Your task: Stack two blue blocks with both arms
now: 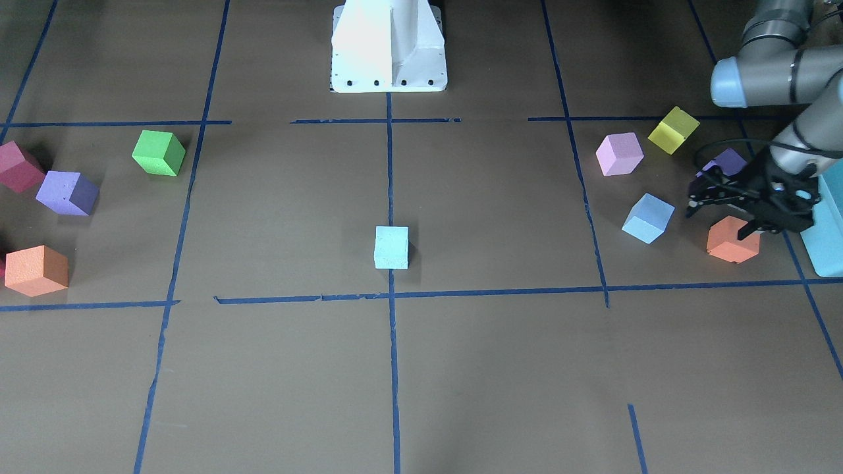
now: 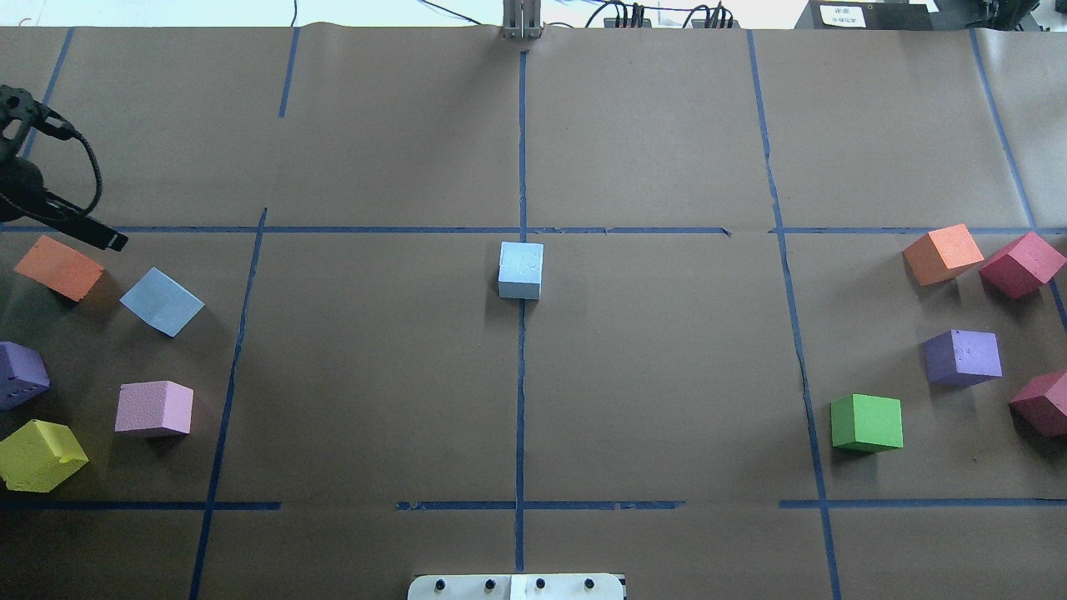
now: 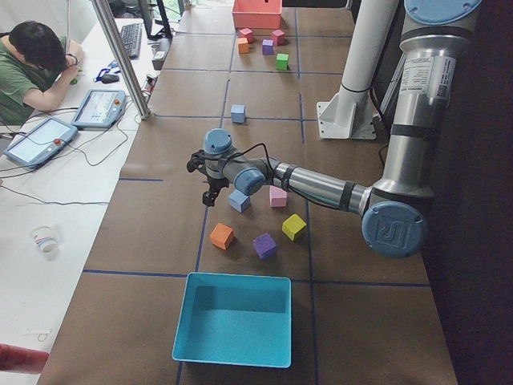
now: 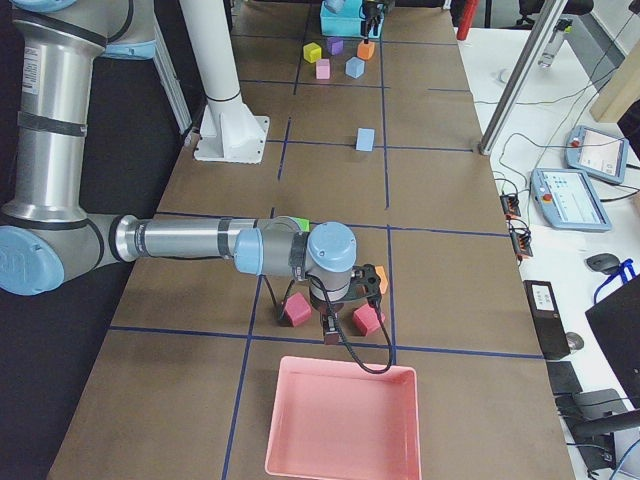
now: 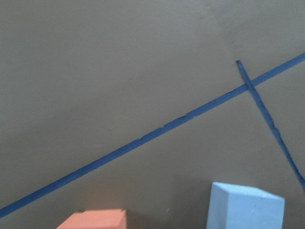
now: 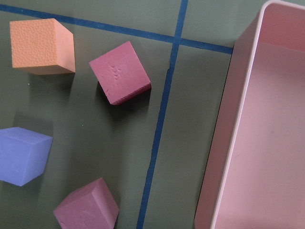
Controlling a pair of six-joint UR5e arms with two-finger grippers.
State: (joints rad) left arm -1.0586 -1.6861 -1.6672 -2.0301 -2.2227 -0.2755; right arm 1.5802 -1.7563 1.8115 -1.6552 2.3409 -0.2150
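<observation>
Beside the outlying blue block (image 1: 649,218), the spread left end effector (image 1: 718,217) was judged best squared to its turned faces first.

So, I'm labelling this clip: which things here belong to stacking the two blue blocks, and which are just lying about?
Job: centre blue block; blue block near the left arm; left arm; right arm.
Lying about: orange cubes; purple cubes; red cubes; pink cube; yellow cube; green cube; teal box; pink tray.
</observation>
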